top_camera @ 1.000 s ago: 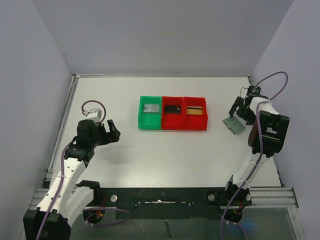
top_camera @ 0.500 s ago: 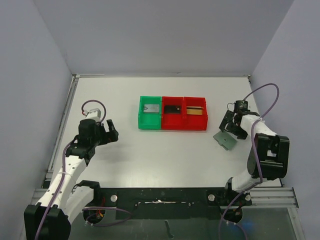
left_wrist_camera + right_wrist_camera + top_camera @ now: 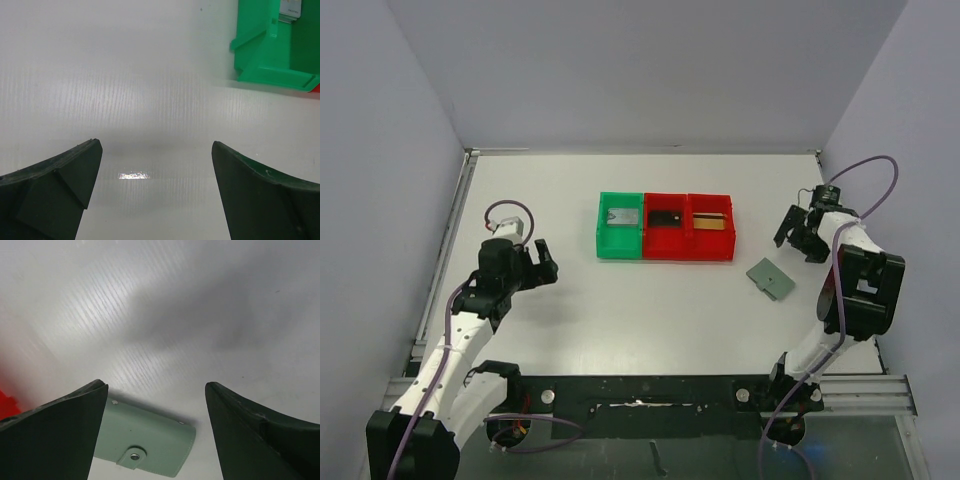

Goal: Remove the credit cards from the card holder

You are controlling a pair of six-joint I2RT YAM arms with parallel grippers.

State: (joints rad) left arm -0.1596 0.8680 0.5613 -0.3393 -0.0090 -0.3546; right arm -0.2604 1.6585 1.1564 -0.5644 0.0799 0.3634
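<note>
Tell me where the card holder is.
In the top view the card holder lies flat on the table, right side, off the near right corner of the red bins, apart from the right gripper.

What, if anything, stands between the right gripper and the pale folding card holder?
Nothing visible. The open right gripper hangs apart from the pale grey-green card holder, with only white table between.
</note>
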